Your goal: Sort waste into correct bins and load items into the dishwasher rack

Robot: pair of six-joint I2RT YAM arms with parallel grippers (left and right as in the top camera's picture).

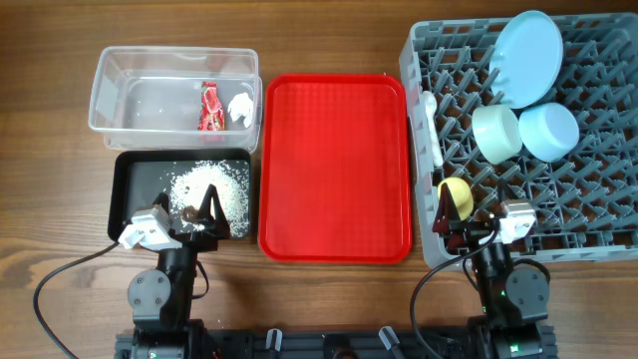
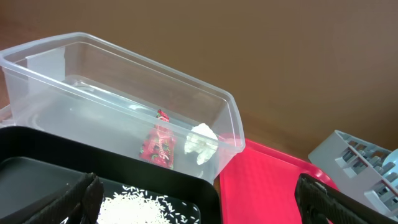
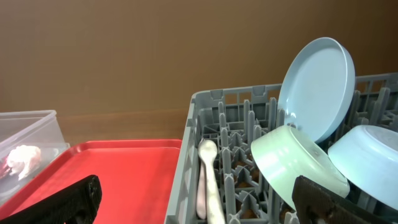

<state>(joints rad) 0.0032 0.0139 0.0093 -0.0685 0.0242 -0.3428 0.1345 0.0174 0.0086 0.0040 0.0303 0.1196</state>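
Note:
The clear tub (image 1: 100, 90) holds the red wrapper (image 1: 207, 107) and the white tissue (image 1: 240, 105); both also show in the left wrist view, wrapper (image 2: 158, 146) and tissue (image 2: 202, 142). The black tray (image 1: 125, 189) holds rice grains (image 1: 211, 182) with a brown scrap. The grey rack (image 1: 598, 199) holds the blue plate (image 1: 526, 58), mint bowl (image 1: 495, 133), blue bowl (image 1: 549, 131), yellow cup (image 1: 456, 194) and a white utensil (image 1: 432, 125). My left gripper (image 1: 199, 221) is open over the black tray's near edge. My right gripper (image 1: 454, 217) is open at the rack's near left corner, by the cup.
The flat red serving tray (image 1: 334, 165) lies between the bins and the rack, with nothing on it. In the right wrist view the white utensil (image 3: 205, 174) lies along the rack's left wall (image 3: 205, 99), with the mint bowl (image 3: 292, 158) and plate (image 3: 314, 87) to its right.

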